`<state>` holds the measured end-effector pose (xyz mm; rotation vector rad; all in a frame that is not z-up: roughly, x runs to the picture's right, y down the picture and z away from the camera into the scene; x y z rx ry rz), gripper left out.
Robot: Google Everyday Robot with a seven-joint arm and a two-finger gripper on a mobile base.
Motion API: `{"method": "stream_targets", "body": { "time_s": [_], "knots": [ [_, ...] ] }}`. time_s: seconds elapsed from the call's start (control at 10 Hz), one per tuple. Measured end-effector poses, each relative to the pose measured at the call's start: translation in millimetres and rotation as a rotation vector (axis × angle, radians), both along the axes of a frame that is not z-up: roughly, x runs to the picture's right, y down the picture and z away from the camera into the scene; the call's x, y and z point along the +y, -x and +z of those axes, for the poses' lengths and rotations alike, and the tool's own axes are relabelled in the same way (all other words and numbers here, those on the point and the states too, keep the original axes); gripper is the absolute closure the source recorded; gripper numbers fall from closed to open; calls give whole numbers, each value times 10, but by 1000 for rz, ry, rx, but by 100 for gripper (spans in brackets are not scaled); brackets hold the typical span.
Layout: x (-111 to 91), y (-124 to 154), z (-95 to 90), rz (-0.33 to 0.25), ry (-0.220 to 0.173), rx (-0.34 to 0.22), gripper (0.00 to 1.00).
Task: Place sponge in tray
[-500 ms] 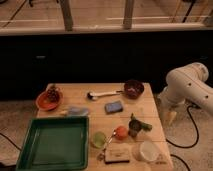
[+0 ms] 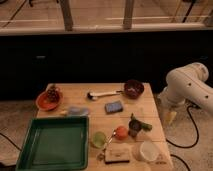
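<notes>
A wooden table (image 2: pixel 75 94) is seen before a dark wall, with the white robot arm (image 2: pixel 189 84) held off its right edge. A green tray (image 2: pixel 52 119) is set on the table's front left corner. A red bowl (image 2: pixel 48 101) is placed at the left edge and a dark bowl (image 2: pixel 133 89) at the back right. The blue sponge (image 2: pixel 114 106) is laid flat near the table's middle, to the right of the tray and apart from it. The gripper (image 2: pixel 171 116) is pointed downward just beyond the right edge, well apart from the sponge; how far it is spread cannot be made out.
</notes>
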<state>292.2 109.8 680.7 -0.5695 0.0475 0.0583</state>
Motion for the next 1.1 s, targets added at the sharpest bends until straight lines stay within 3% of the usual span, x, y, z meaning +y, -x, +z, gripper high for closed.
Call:
{"method": "stream_targets", "body": {
  "time_s": [0.9, 1.1],
  "knots": [
    [4, 1, 5, 1, 1, -1, 20],
    [-45, 194, 110, -5, -6, -22, 20]
  ]
}}
